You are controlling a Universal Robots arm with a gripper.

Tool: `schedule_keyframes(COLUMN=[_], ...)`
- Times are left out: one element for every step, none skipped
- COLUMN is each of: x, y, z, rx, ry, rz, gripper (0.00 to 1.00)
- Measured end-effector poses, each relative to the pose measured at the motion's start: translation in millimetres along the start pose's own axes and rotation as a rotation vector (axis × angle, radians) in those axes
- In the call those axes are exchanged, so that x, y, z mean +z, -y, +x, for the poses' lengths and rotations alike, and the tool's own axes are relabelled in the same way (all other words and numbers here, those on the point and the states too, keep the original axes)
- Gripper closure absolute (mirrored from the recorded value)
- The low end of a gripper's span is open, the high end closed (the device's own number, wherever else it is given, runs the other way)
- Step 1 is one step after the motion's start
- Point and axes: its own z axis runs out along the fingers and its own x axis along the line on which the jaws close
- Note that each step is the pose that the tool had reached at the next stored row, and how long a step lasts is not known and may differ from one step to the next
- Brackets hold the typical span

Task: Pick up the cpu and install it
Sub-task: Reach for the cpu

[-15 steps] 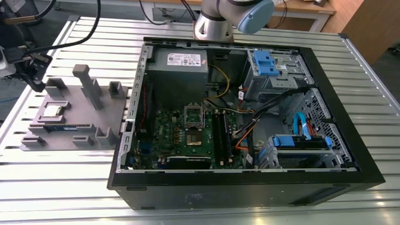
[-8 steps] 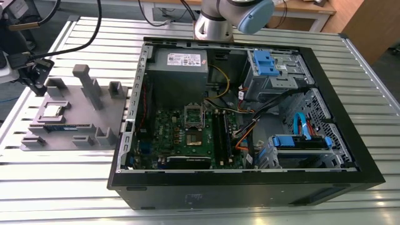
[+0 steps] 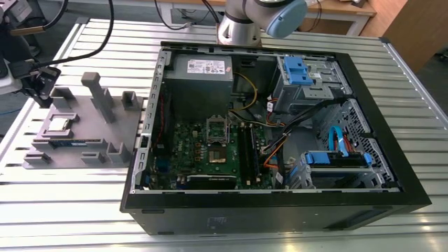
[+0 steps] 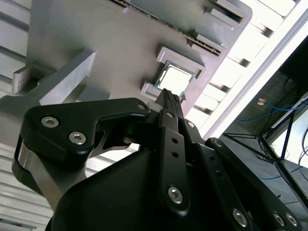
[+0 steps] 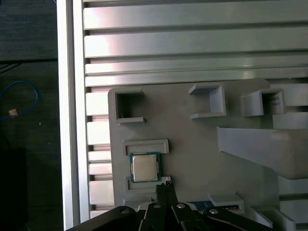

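We take the grey tray point(image 3: 87, 157) as our marker. It lies on a ribbed aluminium table point(image 3: 70, 210). Just beside the tray, on the exterior view's right of it, stands an open black computer case point(image 3: 280, 212) with a green motherboard point(image 3: 199, 152) on its floor. Walled pockets rise from the tray, and a tall slanted post point(image 3: 98, 97) stands near the tray's middle. A memory stick point(image 3: 66, 142) lies in a long slot next to the cpu's pocket. Nothing lies across that pocket (its low walls leave the top open).

The tray is matte grey plastic with square-cornered brackets, while the table's slats under it are bright and glossy.

The cpu point(image 3: 57, 124) sits flat in a pocket on the half of the tray away from the case. In the first wrist view the cpu point(image 5: 144, 167) shows a square, pale silver lid on a thin green border.

The gripper point(image 5: 164, 190) hangs over the tray, close to the cpu's pocket. Its slim black fingers point(image 4: 168, 98) are pressed together at the tips with nothing between them, and we see no contact with the chip.
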Motion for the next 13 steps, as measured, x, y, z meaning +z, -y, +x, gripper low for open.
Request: schedule_keyframes(x=[0.5, 0.9, 1.4, 2.0, 2.5, 3.0, 3.9, 4.8, 5.8, 6.8, 7.9, 9.0, 9.9], y=[0.0, 0.1, 0.1, 0.2, 0.2, 0.2, 0.3, 0.3, 0.4, 0.4, 0.5, 0.5, 0.6], z=[0.1, 0.3, 0.7, 1.0, 1.3, 1.5, 1.7, 1.9, 2.1, 2.2, 2.3, 2.5, 2.6], rx=[0.0, 0.0, 0.0, 0.0, 0.0, 0.0, 0.0, 0.0, 0.0, 0.0, 0.0, 0.0, 0.0], ry=[0.0001, -0.0001, -0.0002, -0.0002, -0.0002, -0.0002, -0.0001, 0.0, -0.0001, -0.0002, -0.0002, -0.0002, -0.0002], rz=[-0.0001, 0.0, 0.0001, 0.0, 0.0, 0.0, 0.0, -0.0001, 0.0, 0.0, 0.0001, 0.0, 0.0001], gripper=[0.89, 0.89, 0.89, 0.89, 0.89, 0.89, 0.89, 0.89, 0.89, 0.89, 0.89, 0.89, 0.89])
